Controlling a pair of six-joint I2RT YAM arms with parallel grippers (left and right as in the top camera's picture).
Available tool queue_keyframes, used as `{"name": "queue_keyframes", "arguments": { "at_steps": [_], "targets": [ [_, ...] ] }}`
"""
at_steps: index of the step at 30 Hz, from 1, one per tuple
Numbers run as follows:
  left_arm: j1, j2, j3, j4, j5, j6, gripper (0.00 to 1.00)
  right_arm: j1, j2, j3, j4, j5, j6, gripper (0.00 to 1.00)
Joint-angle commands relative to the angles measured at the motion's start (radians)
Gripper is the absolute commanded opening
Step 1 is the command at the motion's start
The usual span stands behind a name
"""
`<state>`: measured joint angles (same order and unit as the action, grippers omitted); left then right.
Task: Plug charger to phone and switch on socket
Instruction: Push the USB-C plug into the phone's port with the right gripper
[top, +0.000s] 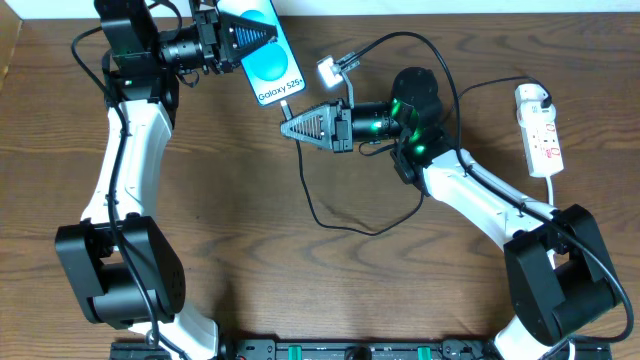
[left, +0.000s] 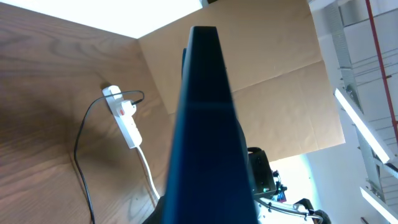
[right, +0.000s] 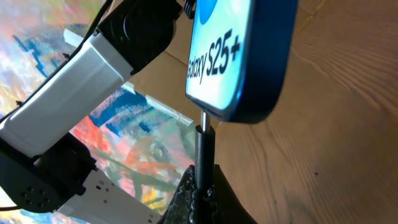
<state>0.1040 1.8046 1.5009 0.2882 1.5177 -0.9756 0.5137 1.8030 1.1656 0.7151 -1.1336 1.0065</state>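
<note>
My left gripper (top: 238, 45) is shut on the phone (top: 268, 58) and holds it above the table at the back, blue screen up. In the left wrist view the phone (left: 208, 137) shows edge-on and hides the fingers. My right gripper (top: 291, 126) is shut on the charger's black plug tip (right: 204, 146). The tip meets the phone's bottom edge (right: 242, 56); how deep it sits I cannot tell. The black cable (top: 345, 226) loops across the table to its white plug head (top: 530, 96) in the socket (top: 541, 135) at the right.
The socket (left: 124, 118) with a red switch mark, the black cable (left: 84, 162) and the white cord (left: 149, 177) show in the left wrist view. A brown cardboard wall (left: 280, 93) stands at each side of the table. A small white block (top: 328, 72) sits by my right wrist.
</note>
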Motion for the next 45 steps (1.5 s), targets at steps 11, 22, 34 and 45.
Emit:
{"name": "queue_keyframes", "arguments": {
  "at_steps": [11, 22, 34, 45],
  "targets": [
    [0.006, -0.014, 0.019, 0.006, 0.036, -0.008, 0.07, -0.011, -0.019, 0.022, 0.0, 0.044, -0.02, 0.01],
    [-0.005, -0.014, 0.019, 0.006, 0.038, 0.0, 0.07, -0.01, -0.019, 0.022, 0.036, 0.051, -0.019, 0.01],
    [-0.006, -0.014, 0.019, 0.006, 0.043, 0.008, 0.08, -0.013, -0.019, 0.022, 0.031, 0.066, -0.007, 0.01],
    [-0.036, -0.013, -0.013, 0.006, 0.054, 0.067, 0.08, -0.013, -0.019, 0.022, 0.021, 0.077, -0.005, 0.01]
  ]
}}
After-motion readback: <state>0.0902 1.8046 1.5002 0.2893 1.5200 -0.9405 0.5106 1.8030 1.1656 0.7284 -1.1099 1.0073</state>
